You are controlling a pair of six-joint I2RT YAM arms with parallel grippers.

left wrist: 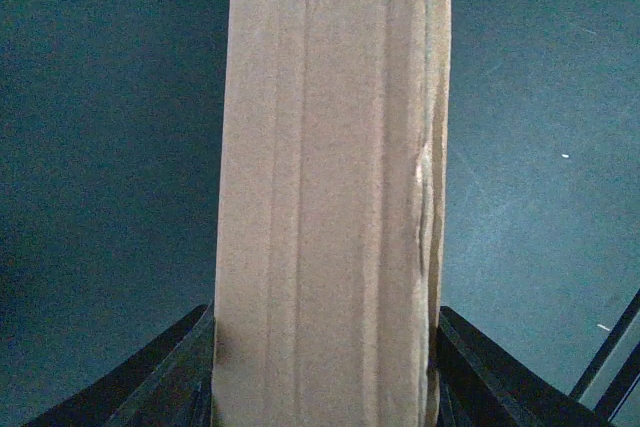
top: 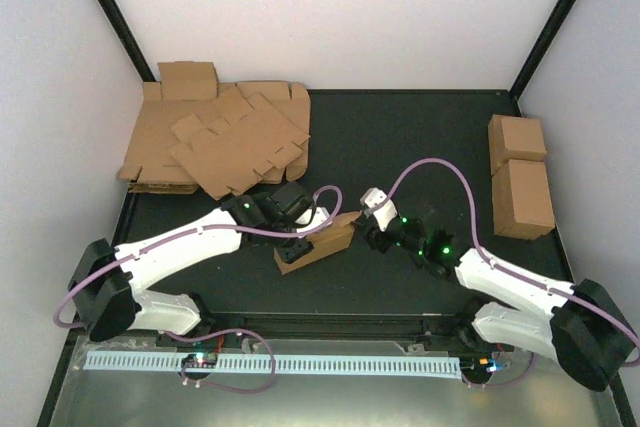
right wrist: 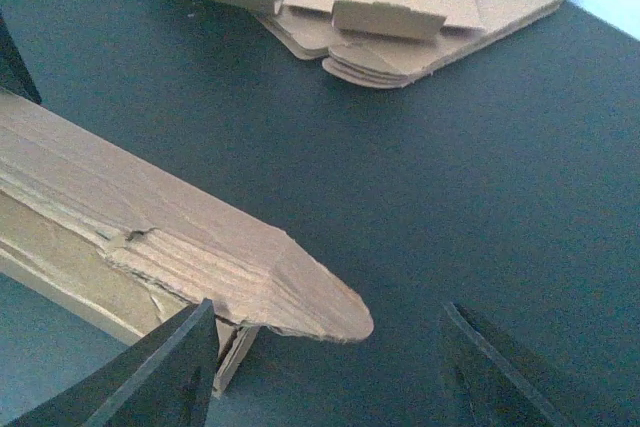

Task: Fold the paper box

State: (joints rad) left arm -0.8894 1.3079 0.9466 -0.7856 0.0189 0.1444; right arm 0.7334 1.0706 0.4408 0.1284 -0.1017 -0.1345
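Note:
The paper box [top: 318, 242] is a long brown cardboard piece lying slantwise mid-mat. My left gripper [top: 298, 247] is shut on its near-left part. In the left wrist view the box [left wrist: 330, 187] fills the gap of that gripper [left wrist: 325, 377], and both black fingers [left wrist: 170, 377] press its sides. At the box's right end stands my right gripper [top: 365, 234]. In the right wrist view a rounded end flap [right wrist: 310, 297] juts from the box [right wrist: 120, 217] above the gap of the right gripper [right wrist: 330, 367]. Its jaws stand apart, the left finger [right wrist: 170, 367] just under the flap, nothing clamped.
A heap of flat cardboard sheets [top: 220, 137] lies at the back left, also in the right wrist view [right wrist: 400, 7]. Two cardboard cuboids [top: 520, 177] stand at the right edge. White walls close in the mat, and a white slotted rail [top: 270, 362] runs along the front.

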